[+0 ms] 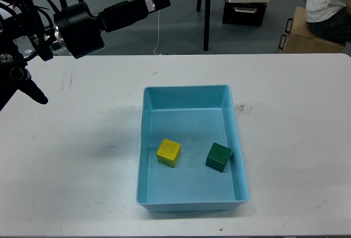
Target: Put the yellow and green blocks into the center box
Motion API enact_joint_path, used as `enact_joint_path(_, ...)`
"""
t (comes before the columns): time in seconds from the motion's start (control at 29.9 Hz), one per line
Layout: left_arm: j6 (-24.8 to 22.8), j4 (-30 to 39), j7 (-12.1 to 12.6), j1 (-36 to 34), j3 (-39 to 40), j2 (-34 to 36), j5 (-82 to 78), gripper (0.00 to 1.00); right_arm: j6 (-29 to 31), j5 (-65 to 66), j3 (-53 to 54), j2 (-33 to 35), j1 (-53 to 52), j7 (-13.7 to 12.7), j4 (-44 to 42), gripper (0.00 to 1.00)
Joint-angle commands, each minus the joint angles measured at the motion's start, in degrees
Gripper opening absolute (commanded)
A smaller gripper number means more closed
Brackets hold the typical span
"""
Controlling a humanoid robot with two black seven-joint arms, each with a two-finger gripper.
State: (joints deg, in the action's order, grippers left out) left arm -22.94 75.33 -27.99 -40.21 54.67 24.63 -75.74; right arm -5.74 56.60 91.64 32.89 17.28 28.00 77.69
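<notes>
Both the yellow block (pixel 169 152) and green block (pixel 219 157) were seen inside the center box (pixel 186 93); placement was judged complete. The left gripper (pixel 159 0) state could not be determined. No further move was judged necessary.

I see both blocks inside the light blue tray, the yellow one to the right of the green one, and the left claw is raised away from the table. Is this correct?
Not quite. In the head view the yellow block lies to the left of the green block, not to the right. The rest holds: both blocks are inside the light blue tray, and the left claw is raised away from the table.
</notes>
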Motion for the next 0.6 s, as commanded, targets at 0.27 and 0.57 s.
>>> enact_joint_path(0.27, 21.61, 3.59, 0.66, 15.32, 2.45, -6.51, 19.58, 1.00, 0.56, -10.33, -7.60, -3.10, -12.25, -3.02, 5.28, 0.98)
enact_joint_path(0.57, 26.72, 8.34, 1.36, 27.99, 3.34, -14.07, 24.30, 1.00, 0.38, -21.35, -13.59, -9.32, -19.73, -4.44, 4.49, 0.98)
